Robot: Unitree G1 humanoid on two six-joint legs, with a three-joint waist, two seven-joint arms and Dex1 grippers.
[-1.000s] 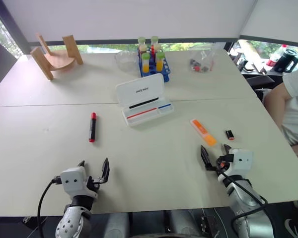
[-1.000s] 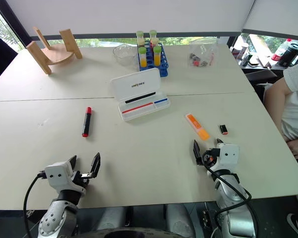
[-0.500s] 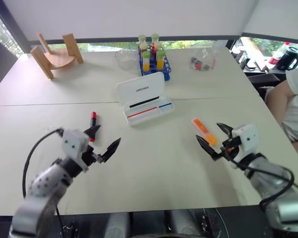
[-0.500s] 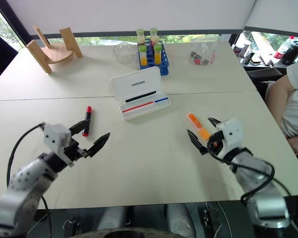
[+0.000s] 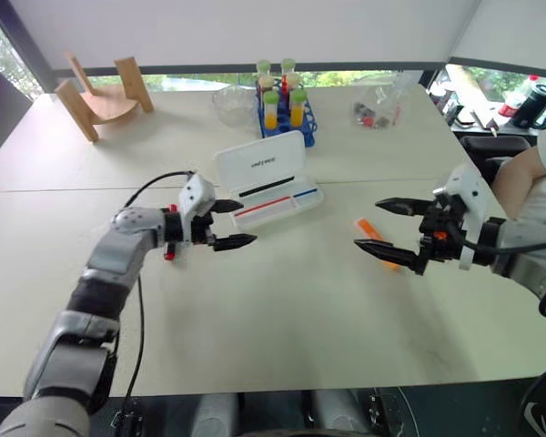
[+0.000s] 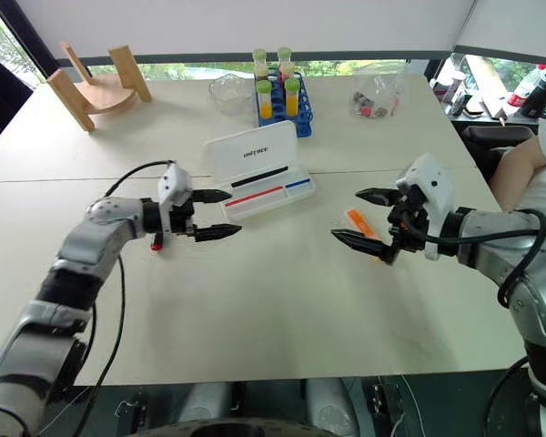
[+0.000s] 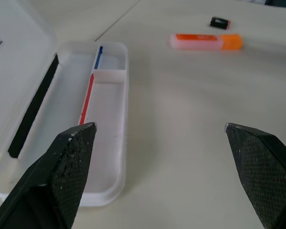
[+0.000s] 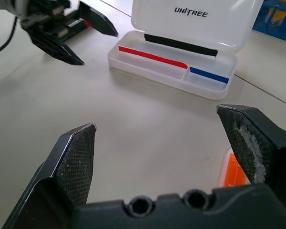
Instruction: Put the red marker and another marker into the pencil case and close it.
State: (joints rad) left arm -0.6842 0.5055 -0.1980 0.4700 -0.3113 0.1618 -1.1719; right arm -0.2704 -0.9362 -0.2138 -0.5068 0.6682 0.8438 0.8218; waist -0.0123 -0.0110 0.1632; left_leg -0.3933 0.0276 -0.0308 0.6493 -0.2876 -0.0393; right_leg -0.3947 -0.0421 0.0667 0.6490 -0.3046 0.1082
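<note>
Fingers (image 5: 237, 206) wide beside pencil case (image 5: 271, 194)

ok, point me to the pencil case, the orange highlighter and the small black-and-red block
pencil case (image 6: 251, 153): right eye view, open lid.
orange highlighter (image 7: 206, 41): left wrist view, barrel middle.
small black-and-red block (image 7: 219, 22): left wrist view, black body.

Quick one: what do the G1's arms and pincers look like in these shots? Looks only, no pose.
Both arms are silver-grey metal with rounded segments and a white boxy wrist housing. The left pincer and right pincer each have two black tapered fingers with cross-hatched inner pads. A loose black cable loops along the left arm, and another runs along the right forearm. A small red-orange spot shows at the right wrist.
</note>
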